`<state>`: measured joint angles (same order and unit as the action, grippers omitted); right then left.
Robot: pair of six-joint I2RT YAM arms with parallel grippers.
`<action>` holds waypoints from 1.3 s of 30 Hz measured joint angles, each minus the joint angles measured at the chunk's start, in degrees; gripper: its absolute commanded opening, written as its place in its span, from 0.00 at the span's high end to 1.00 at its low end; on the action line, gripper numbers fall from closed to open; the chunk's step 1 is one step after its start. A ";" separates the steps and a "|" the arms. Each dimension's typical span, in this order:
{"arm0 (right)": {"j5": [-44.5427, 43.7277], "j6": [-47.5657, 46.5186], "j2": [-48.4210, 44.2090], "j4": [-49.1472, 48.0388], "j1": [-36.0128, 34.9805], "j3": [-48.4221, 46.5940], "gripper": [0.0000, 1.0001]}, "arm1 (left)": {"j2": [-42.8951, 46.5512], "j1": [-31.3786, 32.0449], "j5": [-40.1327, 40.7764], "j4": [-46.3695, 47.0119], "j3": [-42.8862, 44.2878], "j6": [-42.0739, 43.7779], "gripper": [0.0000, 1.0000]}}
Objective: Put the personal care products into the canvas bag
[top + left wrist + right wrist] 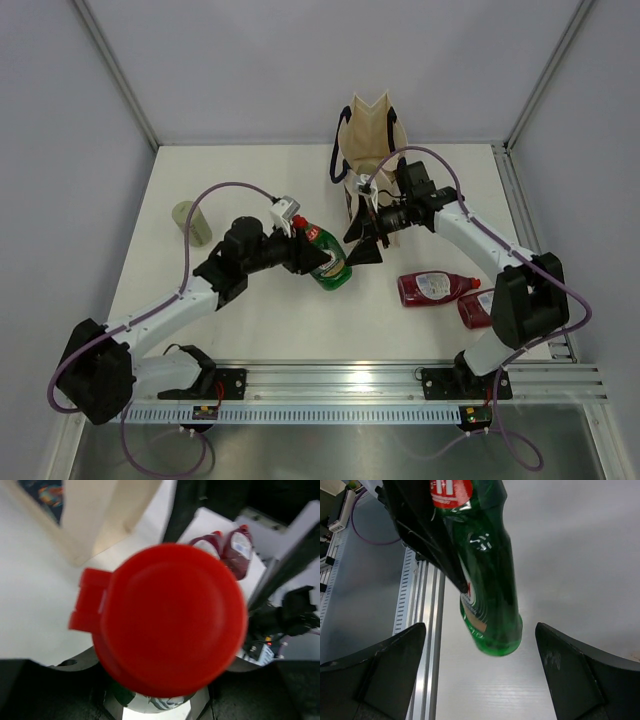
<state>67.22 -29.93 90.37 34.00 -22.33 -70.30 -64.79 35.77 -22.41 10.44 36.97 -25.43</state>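
Note:
My left gripper (312,255) is shut on the dark green bottle (330,262) and holds it tilted above the table, red cap (298,222) towards the arm. In the left wrist view the cap (170,620) fills the middle of the frame and hides part of the left gripper's jaws. My right gripper (365,247) is open and empty, just right of the bottle. In the right wrist view the bottle (490,595) hangs ahead of my right gripper (480,680), between its fingers but untouched. The canvas bag (372,140) stands upright behind. Two dark red bottles (435,287) lie at the right. One olive-grey cylinder stands at the left.
The second dark red bottle (476,310) lies beside the right arm's base link. The aluminium rail (380,385) runs along the near edge. White walls enclose the table. The bag (100,515) and the red bottles (232,550) also show in the left wrist view.

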 measured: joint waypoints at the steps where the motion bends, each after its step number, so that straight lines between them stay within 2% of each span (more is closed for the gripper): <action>1: 0.28 -0.66 1.29 0.74 -0.52 -1.53 0.01 | -0.74 0.00 -1.92 0.44 1.16 -0.28 1.00; 8: 1.92 -4.46 6.36 6.27 -1.42 -8.09 0.00 | -2.16 -0.20 -9.01 4.26 5.92 -2.08 1.00; 11: 2.97 -5.68 6.38 7.56 -1.73 -8.24 0.05 | -2.45 -0.46 -10.01 5.40 6.19 -2.86 1.00; 15: 5.86 -9.81 6.67 11.96 -3.15 -9.03 0.19 | -3.48 -0.66 -10.67 7.28 6.19 -4.09 1.00; 19: 7.87 -15.37 8.28 17.40 -5.14 -11.30 0.38 | -4.87 -0.79 -11.80 9.68 6.16 -6.29 1.00; 22: 8.41 -18.91 10.40 21.35 -5.16 -13.14 0.44 | -5.55 -0.76 -12.50 11.93 5.97 -8.04 1.00; 28: 8.98 -22.64 11.93 26.34 -5.09 -14.56 0.69 | -5.81 -0.79 -13.03 14.14 4.92 -9.70 1.00; 32: 8.70 -21.00 11.85 25.29 -5.11 -14.40 0.89 | -5.79 -0.94 -13.09 14.51 4.68 -9.86 1.00; 33: 8.48 -19.78 11.65 23.98 -5.14 -14.05 1.00 | -5.79 -1.14 -13.09 14.51 4.66 -9.88 1.00; 35: 8.17 -16.50 10.84 20.00 -5.27 -12.72 1.00 | -5.70 -1.62 -13.27 14.49 4.46 -9.79 0.99; 39: 6.40 -8.92 8.46 11.87 -5.99 -9.86 1.00 | -4.46 -2.27 -13.25 14.01 3.74 -9.29 0.90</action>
<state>73.63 -38.85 98.83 45.87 -28.32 -80.16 -69.25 33.50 -35.66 24.45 40.71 -34.72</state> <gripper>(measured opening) 0.549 0.461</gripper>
